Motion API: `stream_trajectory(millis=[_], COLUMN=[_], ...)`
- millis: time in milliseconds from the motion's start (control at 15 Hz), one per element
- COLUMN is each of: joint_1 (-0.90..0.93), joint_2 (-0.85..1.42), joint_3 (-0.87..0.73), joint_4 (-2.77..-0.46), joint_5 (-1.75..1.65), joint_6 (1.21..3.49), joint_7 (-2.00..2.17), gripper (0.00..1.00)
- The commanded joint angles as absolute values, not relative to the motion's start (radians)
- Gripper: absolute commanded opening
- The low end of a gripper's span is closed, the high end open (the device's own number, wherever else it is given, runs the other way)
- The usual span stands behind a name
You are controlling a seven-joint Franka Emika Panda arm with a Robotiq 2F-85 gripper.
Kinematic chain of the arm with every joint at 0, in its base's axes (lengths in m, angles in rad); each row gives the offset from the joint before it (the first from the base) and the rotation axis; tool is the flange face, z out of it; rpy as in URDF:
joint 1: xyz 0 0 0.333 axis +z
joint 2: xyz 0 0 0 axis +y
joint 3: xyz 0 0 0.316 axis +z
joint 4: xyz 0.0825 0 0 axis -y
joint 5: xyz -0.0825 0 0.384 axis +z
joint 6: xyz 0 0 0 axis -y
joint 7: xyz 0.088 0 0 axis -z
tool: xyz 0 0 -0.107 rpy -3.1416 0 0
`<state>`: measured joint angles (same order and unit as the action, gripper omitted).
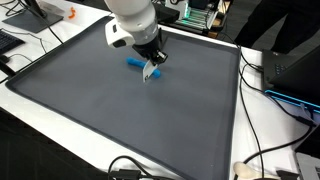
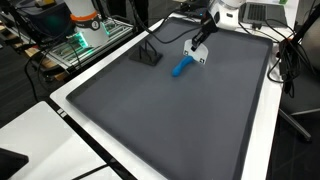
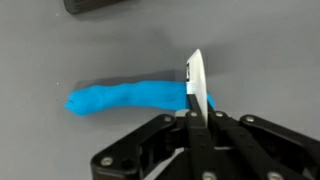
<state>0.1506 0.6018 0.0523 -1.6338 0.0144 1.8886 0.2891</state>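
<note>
The tool (image 3: pixel 196 112) grips a thin white card (image 3: pixel 195 72) edge-on, at one end of a blue stick (image 3: pixel 120 98) lying far back on the grey-matted desk (image 1: pixel 120 115).

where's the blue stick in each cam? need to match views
Exterior view: blue stick in the upper centre of the mat, just left of the gripper.
Exterior view: blue stick upper right of centre, below-left of the gripper.
Wrist view: blue stick lies across mid-frame, right end behind the gripper.
Shared landmark: the gripper at one end of the stick.
</note>
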Motion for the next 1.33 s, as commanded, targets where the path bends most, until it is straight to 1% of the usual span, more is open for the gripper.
stream_trajectory(millis=[0,533,1267], joint_1=[0.155,0.146,0.147], joint_2=[0.624,0.624,0.602], joint_3=[0.042,0.041,0.037], joint_4=[-1.65,-1.687,-1.733], joint_5=[0.018,0.037,0.037], joint_6=[1.933,1.958,1.907], joint_7=[0.29,0.292,0.307], gripper=[0.01,0.01,0.01])
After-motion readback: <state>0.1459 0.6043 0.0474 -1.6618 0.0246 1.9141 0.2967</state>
